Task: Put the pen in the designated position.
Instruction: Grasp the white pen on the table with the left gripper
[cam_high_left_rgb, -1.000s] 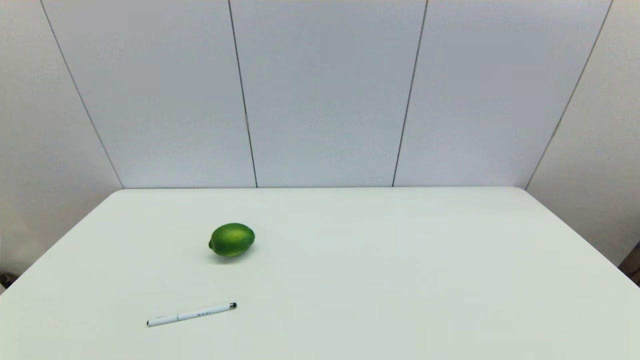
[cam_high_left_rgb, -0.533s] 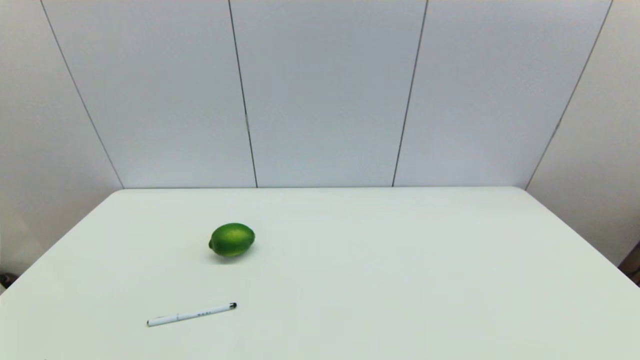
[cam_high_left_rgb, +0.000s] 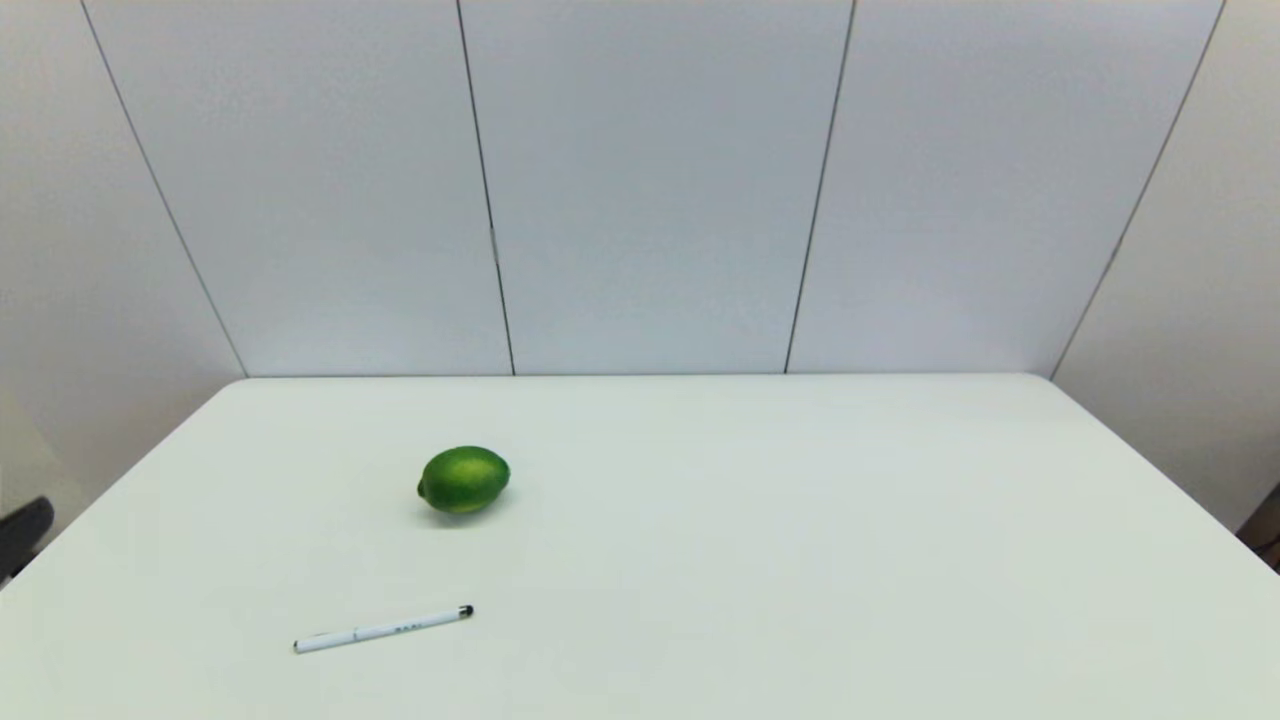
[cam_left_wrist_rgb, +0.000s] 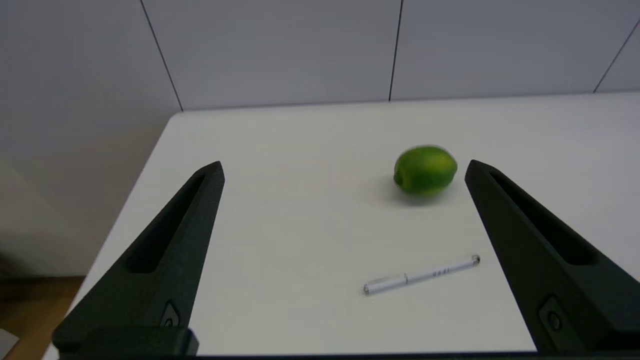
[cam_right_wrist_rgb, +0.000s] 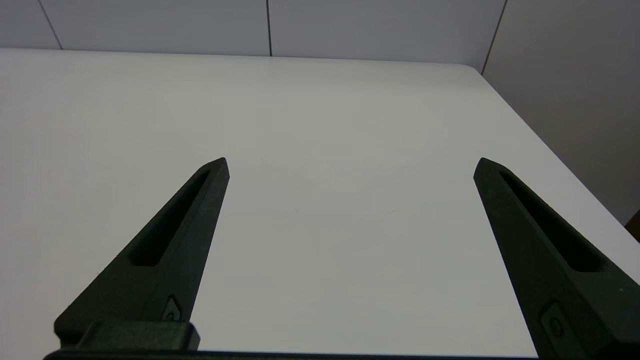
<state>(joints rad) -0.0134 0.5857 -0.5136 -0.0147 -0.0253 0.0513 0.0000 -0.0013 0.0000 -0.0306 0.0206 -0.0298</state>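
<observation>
At the head view's left edge only a dark sliver of the left arm (cam_high_left_rgb: 22, 535) shows, off the white table (cam_high_left_rgb: 800, 550). On its near-left part lies the thin white pen (cam_high_left_rgb: 382, 630), long axis roughly left-right, black tip pointing right and slightly away; its barrel print is unreadable. Beyond it, apart, sits a green lime (cam_high_left_rgb: 464, 480). The left gripper (cam_left_wrist_rgb: 345, 172) is spread wide, holding nothing; so is the right gripper (cam_right_wrist_rgb: 350, 167), over bare tabletop.
</observation>
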